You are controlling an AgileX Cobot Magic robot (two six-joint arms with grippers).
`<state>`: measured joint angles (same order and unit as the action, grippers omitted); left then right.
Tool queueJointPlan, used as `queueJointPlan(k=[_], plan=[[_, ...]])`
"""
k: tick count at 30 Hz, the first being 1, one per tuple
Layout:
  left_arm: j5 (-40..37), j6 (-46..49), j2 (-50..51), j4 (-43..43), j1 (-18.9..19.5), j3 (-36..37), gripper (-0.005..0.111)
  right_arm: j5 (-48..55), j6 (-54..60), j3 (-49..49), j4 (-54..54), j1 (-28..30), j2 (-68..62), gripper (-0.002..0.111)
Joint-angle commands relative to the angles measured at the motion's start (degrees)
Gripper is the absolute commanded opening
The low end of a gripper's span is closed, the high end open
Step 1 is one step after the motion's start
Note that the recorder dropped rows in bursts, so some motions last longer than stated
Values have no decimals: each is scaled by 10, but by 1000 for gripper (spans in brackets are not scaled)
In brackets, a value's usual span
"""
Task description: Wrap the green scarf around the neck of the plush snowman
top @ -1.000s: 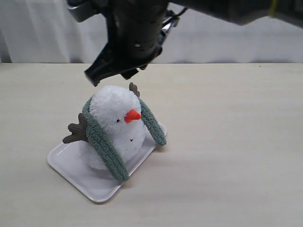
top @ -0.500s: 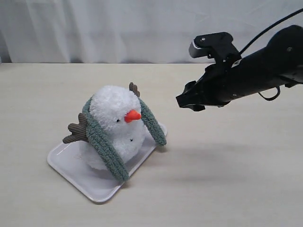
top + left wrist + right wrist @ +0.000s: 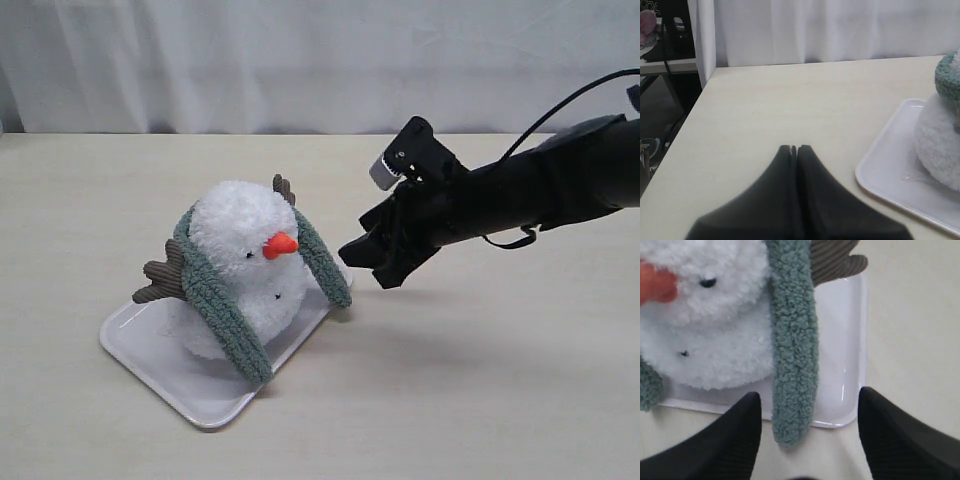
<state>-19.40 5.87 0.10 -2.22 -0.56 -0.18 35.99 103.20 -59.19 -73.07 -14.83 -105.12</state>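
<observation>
The snowman [image 3: 245, 262] sat on a white tray [image 3: 165, 368] on the pale table [image 3: 480, 380], its orange nose [image 3: 280, 244] pointing toward the right arm's side. The green scarf [image 3: 212, 295] lay draped behind its head and ran down both sides of the body. The two ends hung loose at the front, uncrossed. One end reached the near rim of the tray. The other end lay at the tray's edge on the side facing the right pincer [image 3: 366, 264]. A brown twig arm [image 3: 163, 279] stuck out from under the scarf on the left arm's side, and a second one [image 3: 283, 187] showed behind the head.

The right pincer hovered low over the table just beside the tray, clear of both toy and scarf. Its jaws stood wide apart and held nothing. In the right wrist view, the nearer scarf end lay in line with the gap between them.

The left pincer [image 3: 794, 149] did not show in the exterior view. Its own wrist view showed it above bare table, well apart from the tray. Its jaws were pressed together with nothing between them.

A white curtain [image 3: 300, 60] hung behind the table.
</observation>
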Motion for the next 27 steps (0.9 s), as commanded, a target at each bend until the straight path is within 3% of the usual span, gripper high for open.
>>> queueJointPlan(k=[1,9,12,17,24,27], plan=[[8,1,-1,0,-2,2,0,34,90,3,-53,4,-20,55],[8,1,-1,0,-2,2,0,6,152,-4,-68,3,-54,53],[8,1,-1,0,-2,2,0,19,155,-12,-75,0,-63,40],[8,1,-1,0,-2,2,0,31,160,-13,-93,0,-64,6],[8,1,-1,0,-2,2,0,142,158,-11,-63,0,-64,4],[8,1,-1,0,-2,2,0,132,129,-15,-61,0,-63,4]])
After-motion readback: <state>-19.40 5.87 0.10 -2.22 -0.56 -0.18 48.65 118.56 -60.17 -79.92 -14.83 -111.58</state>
